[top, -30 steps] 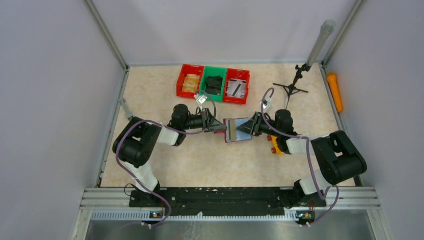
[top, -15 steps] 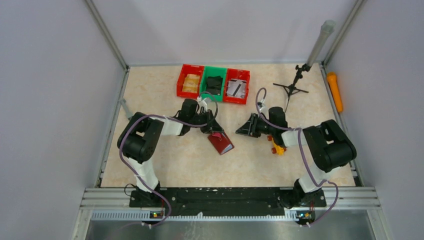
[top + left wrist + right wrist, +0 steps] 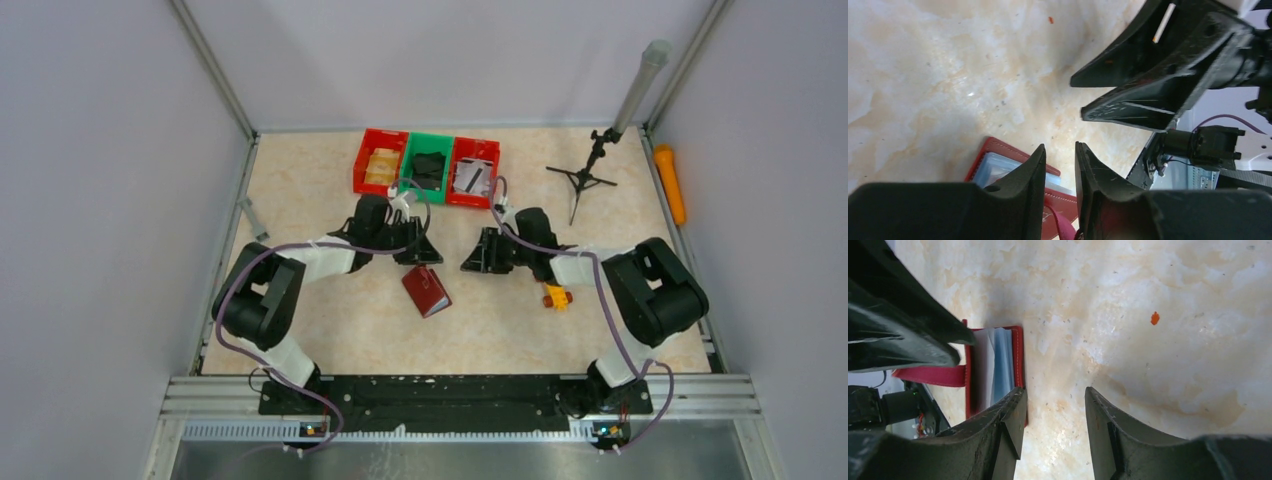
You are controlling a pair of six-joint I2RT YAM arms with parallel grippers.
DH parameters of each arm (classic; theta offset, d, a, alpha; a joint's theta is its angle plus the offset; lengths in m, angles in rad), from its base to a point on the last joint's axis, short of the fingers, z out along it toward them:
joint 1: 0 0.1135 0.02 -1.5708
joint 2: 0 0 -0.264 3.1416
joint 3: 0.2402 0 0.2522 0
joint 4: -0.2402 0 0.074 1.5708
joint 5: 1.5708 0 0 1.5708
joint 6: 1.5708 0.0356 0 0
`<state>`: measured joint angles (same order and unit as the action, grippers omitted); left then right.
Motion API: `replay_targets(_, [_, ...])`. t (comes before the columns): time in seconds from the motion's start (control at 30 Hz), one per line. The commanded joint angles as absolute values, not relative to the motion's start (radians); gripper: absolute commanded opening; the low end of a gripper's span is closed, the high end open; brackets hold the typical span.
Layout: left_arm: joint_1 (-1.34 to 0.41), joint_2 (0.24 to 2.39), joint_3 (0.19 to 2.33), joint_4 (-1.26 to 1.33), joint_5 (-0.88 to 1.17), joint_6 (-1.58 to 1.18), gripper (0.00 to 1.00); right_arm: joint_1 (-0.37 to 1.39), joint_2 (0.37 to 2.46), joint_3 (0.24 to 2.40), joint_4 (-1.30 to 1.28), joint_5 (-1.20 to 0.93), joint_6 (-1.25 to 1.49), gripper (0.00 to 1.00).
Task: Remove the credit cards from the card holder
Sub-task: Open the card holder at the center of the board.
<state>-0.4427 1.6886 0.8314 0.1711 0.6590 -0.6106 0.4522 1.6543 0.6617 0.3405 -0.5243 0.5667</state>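
top external view: the card holder (image 3: pixel 427 290), a small dark red wallet, lies on the bench (image 3: pixel 330 330) between the two arms, just on the near side of the left hand (image 3: pixel 422 258) and near the right hand (image 3: pixel 467 265). neither touches it. the left hand's fingers sit a narrow slit apart, pinching nothing; the right hand's are spread wider, also empty. the right wrist view shows the covers ajar, with shiny sleeves (image 3: pixel 1000 360) and a red strap (image 3: pixel 928 376). it looks light and floppy, likely to slide on the smooth top; one hand should probably pin a cover edge while the other pinches a card's exposed edge.
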Motion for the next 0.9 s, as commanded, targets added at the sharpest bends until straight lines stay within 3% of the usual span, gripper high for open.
replay_targets(0.0, [-0.442, 1.609, 0.816, 0.184, 0.701, -0.571, 0.32, 0.487, 1.662, 0.711, 0.278, -0.474, 0.496, 0.48])
replay_targets(0.57, [-0.442, 1.367, 0.787, -0.266, 0.393, -0.438, 0.31, 0.606, 1.710, 0.775, 0.262, -0.520, 0.441, 0.48])
replay_targets(0.87, [-0.445, 1.217, 0.726, -0.417, 0.321, -0.469, 0.31, 0.667, 1.745, 0.821, 0.213, -0.504, 0.407, 0.53])
